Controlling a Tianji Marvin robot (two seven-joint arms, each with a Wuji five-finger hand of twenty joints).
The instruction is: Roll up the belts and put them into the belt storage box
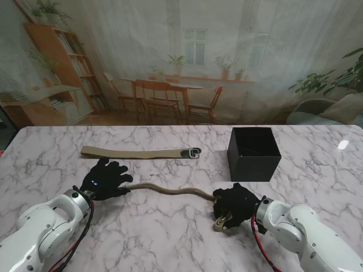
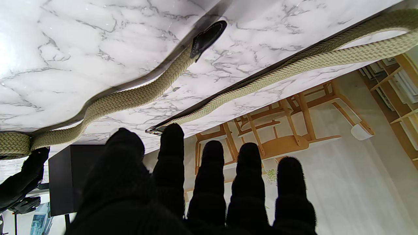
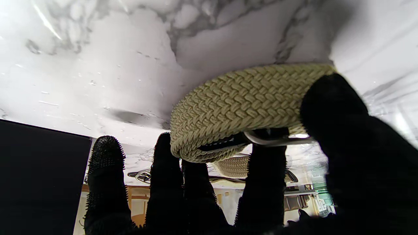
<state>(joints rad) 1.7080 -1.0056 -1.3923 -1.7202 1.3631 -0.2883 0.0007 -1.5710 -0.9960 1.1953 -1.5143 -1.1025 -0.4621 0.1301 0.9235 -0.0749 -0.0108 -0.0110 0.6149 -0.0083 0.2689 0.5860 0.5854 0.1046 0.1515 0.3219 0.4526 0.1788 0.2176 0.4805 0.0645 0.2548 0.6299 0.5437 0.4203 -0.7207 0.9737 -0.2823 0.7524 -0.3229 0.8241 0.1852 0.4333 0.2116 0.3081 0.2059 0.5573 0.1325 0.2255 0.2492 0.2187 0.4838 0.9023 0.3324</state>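
Observation:
Two woven khaki belts lie on the marble table point(image 1: 170, 238). The farther belt point(image 1: 139, 152) is folded double, standing on its edge, its metal buckle point(image 1: 193, 153) toward the black storage box point(image 1: 253, 153). The nearer belt point(image 1: 170, 191) snakes between my hands. My right hand point(image 1: 235, 205) is part open over its buckle end, which is curled into a small loop point(image 3: 241, 104) between thumb point(image 3: 339, 130) and fingers. My left hand point(image 1: 105, 180) is open with fingers spread, beside the belt's black-tipped end point(image 2: 207, 36) and not gripping it.
The box stands open-topped on the right, farther from me than the right hand, and shows as a dark wall point(image 3: 42, 176) in the right wrist view. The table's far edge meets a printed room backdrop point(image 1: 181, 62).

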